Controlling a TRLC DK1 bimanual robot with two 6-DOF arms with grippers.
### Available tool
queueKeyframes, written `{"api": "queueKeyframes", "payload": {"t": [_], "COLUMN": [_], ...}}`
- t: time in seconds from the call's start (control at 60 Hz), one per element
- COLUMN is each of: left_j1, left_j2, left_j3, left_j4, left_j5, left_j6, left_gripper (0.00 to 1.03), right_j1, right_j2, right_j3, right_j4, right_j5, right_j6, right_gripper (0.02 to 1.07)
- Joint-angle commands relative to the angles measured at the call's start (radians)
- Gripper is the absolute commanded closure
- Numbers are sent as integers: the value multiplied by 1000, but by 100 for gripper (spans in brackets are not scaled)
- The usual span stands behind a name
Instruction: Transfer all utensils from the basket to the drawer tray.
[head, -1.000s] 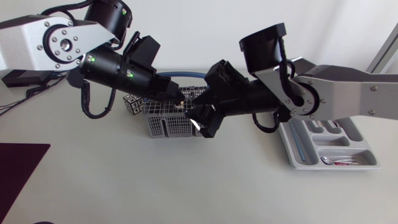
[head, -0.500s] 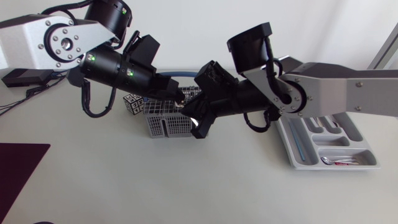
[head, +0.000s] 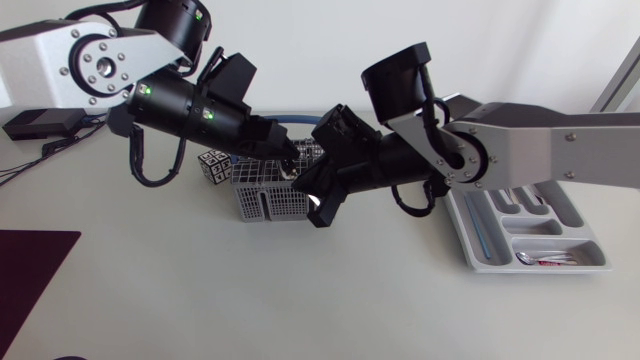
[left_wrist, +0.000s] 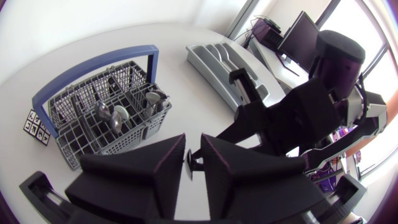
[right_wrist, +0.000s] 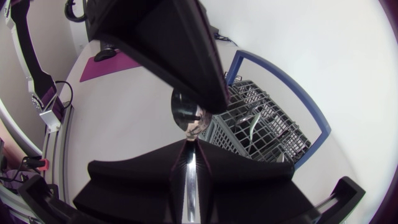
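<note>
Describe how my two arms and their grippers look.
The left arm and right arm have silver-grey boxy links with round bolted plates, then black cylindrical joints with looping black cables; green lights dot the left one. The left gripper and right gripper are matte black with broad wedge-shaped fingers.

Both arms converge above the basket (head: 265, 205). Left gripper (left_wrist: 193, 163) and right gripper (right_wrist: 188, 152) meet tip to tip, each clamped on one spoon (right_wrist: 186, 115).
</note>
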Motion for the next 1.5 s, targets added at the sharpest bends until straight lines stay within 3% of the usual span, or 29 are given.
{"api": "queueKeyframes", "payload": {"t": [0.0, 0.1, 0.25, 0.4, 0.65, 0.933, 1.183, 1.367, 1.483], "left_j1": [12, 25, 59, 85, 71, -34, -79, -80, -80], "left_j2": [-14, -25, -37, -37, -33, -37, -39, -43, -43], "left_j3": [67, 107, 130, 115, 58, -60, -122, -148, -157], "left_j4": [0, 3, 14, 16, 20, 63, 111, 118, 121], "left_j5": [16, 16, 15, -5, -113, -312, -412, -421, -427], "left_j6": [-30, -32, -43, -26, 36, 188, 226, 238, 241], "left_gripper": [49, 38, 36, 36, 36, 36, 37, 37, 37], "right_j1": [-3, -12, -61, -207, -556, -940, -1161, -1239, -1262], "right_j2": [23, 10, -47, -119, -157, -36, 113, 214, 245], "right_j3": [-23, -54, -111, -140, -138, -46, 15, 53, 43], "right_j4": [-17, -28, -81, -224, -529, -790, -810, -802, -729], "right_j5": [-10, -28, -65, -143, -230, -229, -154, -56, -10], "right_j6": [-21, -57, -142, -308, -753, -1282, -1609, -1729, -1762], "right_gripper": [101, 101, 101, 102, 101, 101, 101, 101, 101]}}
